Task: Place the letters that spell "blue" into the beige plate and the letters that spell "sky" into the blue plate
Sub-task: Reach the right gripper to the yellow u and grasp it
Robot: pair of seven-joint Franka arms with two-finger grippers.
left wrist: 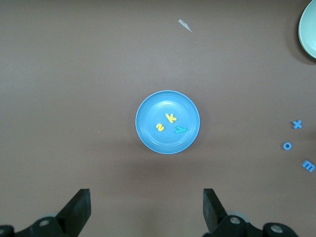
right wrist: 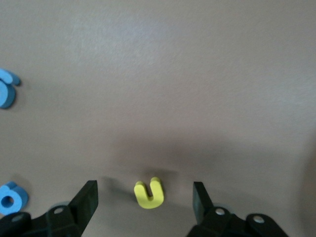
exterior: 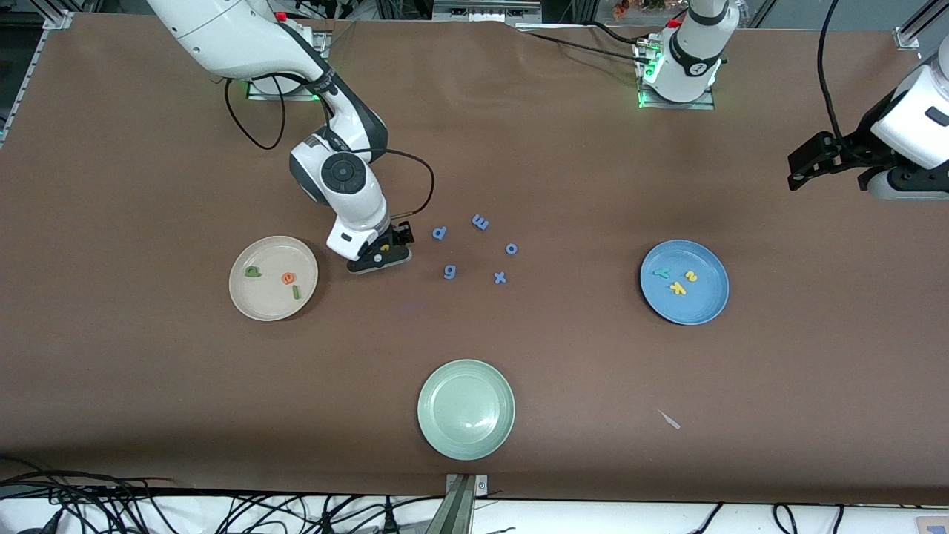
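- Yellow u (right wrist: 148, 193) lies flat on the bench (exterior: 563, 348), between the spread fingers of the right claw (exterior: 385, 251); fingers not touching it.
- Right claw is down at the bench, between the beige plate (exterior: 245, 302) and the blue-purple letters.
- Beige plate holds green b (exterior: 253, 271), orange e (exterior: 288, 278) and green l (exterior: 296, 292), all apart from each other.
- Blue plate (exterior: 704, 308) toward the left arm's end holds teal y (exterior: 661, 273), yellow k (exterior: 678, 288) and yellow s (exterior: 692, 277), clustered near its middle.
- Left claw (exterior: 797, 174) waits up in the air over the bench edge at the left arm's end, fingers spread, nothing in them.
- Blue-purple p (exterior: 440, 233), m (exterior: 480, 222), o (exterior: 511, 248), g (exterior: 449, 272), x (exterior: 500, 278) lie loose on the bench between the two plates.
- Pale green plate (exterior: 437, 430) sits nearer the front camera than the letters.
- Small pale scrap (exterior: 671, 420) lies on the bench, nearer the camera than the blue plate.
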